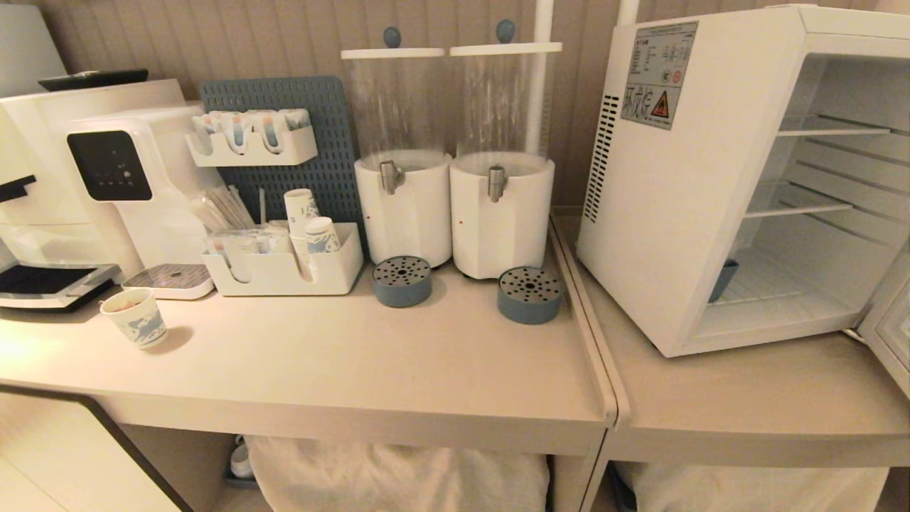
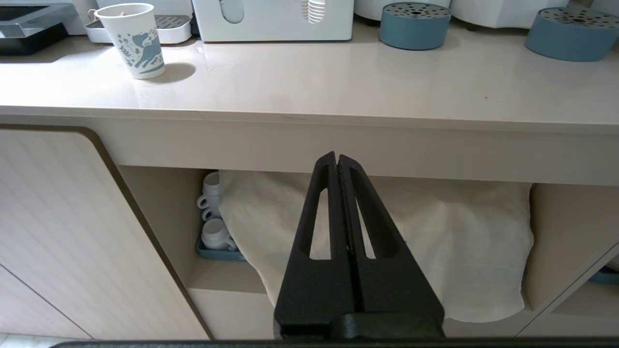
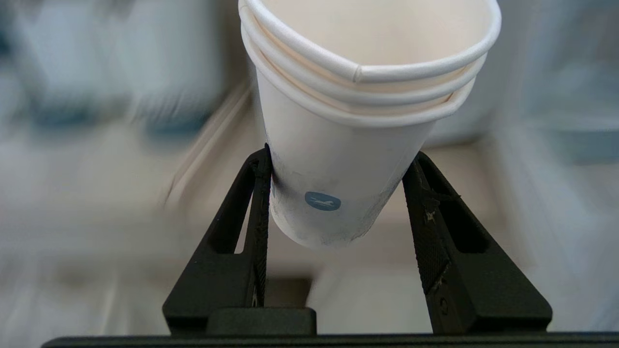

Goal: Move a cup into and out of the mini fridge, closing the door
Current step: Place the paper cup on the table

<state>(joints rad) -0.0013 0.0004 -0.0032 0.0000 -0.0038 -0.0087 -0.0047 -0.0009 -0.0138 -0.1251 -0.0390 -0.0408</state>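
The right gripper (image 3: 338,193) clamps the cup (image 3: 358,121), a nested white paper cup with a layered rim, between its two black fingers, clear of any surface. The left gripper (image 2: 337,162) hangs pressed together and empty below the counter edge (image 2: 309,145). The mini fridge (image 1: 682,213) stands on the counter with its door (image 1: 889,334) swung open, wire shelves bare.
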